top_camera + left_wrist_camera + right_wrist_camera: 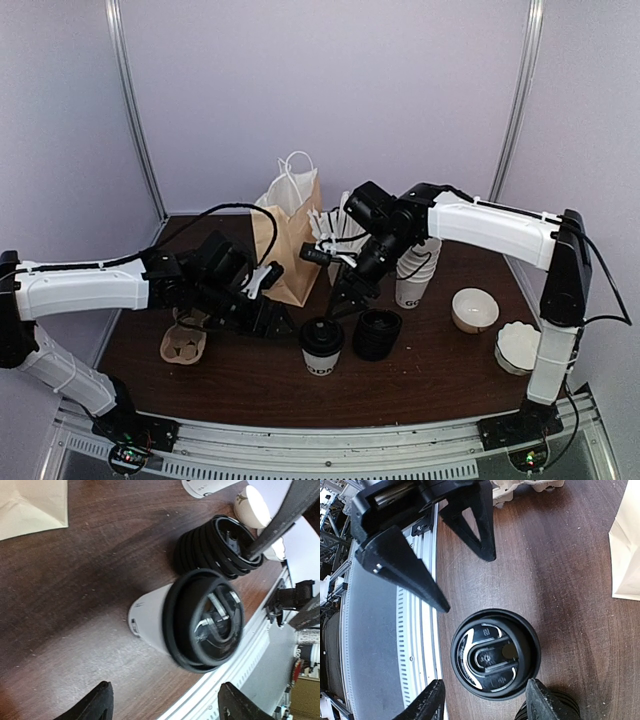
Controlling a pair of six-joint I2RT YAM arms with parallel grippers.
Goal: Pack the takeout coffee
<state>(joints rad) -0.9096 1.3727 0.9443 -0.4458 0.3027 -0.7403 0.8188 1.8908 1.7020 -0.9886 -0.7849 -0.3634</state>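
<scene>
Angled towards the upright takeout coffee (322, 345), lower centre, from above and behind-right with the right gripper (485, 682), jaws released; flanking from frame-left with the left gripper (165, 690), likewise released.

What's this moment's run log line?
coffee cup: lidded, upright on table, not bagged | left tool: open, near cup | right tool: open, near lid
</scene>
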